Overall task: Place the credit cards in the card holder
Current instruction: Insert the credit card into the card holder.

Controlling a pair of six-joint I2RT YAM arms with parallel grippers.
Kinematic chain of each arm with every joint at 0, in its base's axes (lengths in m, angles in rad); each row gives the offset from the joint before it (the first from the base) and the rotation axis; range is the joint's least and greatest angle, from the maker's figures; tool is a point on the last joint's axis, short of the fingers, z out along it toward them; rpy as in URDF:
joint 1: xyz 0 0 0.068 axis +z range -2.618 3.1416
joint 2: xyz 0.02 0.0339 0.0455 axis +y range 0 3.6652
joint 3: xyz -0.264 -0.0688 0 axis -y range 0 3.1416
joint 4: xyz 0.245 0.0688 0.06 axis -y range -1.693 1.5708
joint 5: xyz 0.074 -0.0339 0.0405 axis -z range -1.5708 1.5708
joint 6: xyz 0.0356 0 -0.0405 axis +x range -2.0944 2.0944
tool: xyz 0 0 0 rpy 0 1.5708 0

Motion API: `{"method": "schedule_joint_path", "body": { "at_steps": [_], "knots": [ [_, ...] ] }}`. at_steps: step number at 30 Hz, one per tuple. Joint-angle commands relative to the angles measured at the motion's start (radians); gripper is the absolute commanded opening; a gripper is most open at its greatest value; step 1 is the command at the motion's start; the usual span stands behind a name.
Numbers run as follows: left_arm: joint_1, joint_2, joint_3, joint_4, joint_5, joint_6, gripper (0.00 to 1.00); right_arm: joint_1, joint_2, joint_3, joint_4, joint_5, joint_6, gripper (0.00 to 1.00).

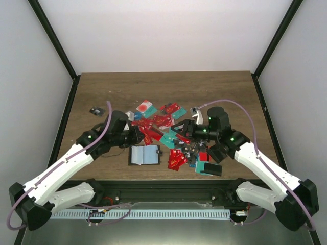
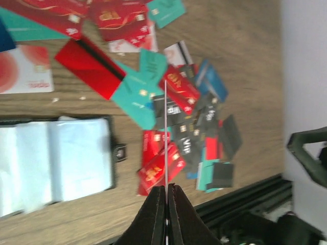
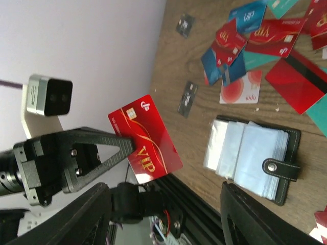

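**Top view.** Card holder open and flat on the table, near the front edge, between the two arms. Credit cards scattered behind it and to its right, red, teal and blue, overlapping; print too small to read here. Left gripper just behind the card holder. Right gripper over the pile, hiding part of it. One small black piece well apart at far left.

**Left wrist view.** Left gripper clamped tight on a red card, seen edge-on as a thin line across the pile. Card holder at left, grey-clear pockets up, clasp tab pointing toward the cards. White-pink card beyond the card holder, writing blurred.

**Right wrist view.** Right gripper spread wide, nothing between the fingers. Left gripper pinching the red card by one edge, face toward this camera: gold "VIP", a chip, a small white logo. Card holder open to the right, apart from the red card, clasp tab with a round snap. White-pink card printed "open"; blue card marked "VIP". Small black piece just beside the card holder, another farther off. Grey camera above the left gripper, against the wall.
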Motion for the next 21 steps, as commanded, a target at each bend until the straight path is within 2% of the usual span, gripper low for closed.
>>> {"method": "schedule_joint_path", "body": {
  "at_steps": [1, 5, 8, 13, 18, 21],
  "knots": [
    [0.003, 0.057, 0.103, -0.285, -0.077, 0.105, 0.04, -0.020, 0.064, 0.070, -0.066, -0.184, -0.148, 0.60],
    [0.014, 0.062, 0.080, -0.324, -0.094, 0.111, 0.04, -0.020, 0.118, 0.068, -0.052, -0.254, -0.182, 0.60],
    [0.057, 0.058, 0.021, -0.281, -0.041, 0.130, 0.04, -0.021, 0.150, 0.078, -0.073, -0.272, -0.232, 0.60],
    [0.171, 0.073, -0.092, -0.156, 0.098, 0.227, 0.04, -0.020, 0.195, 0.058, -0.086, -0.251, -0.281, 0.60],
    [0.230, 0.092, -0.203, -0.012, 0.190, 0.273, 0.04, -0.015, 0.229, 0.035, -0.067, -0.252, -0.305, 0.60],
    [0.245, 0.098, -0.261, 0.081, 0.196, 0.261, 0.04, 0.000, 0.257, 0.004, -0.004, -0.267, -0.289, 0.59]
  ]
}}
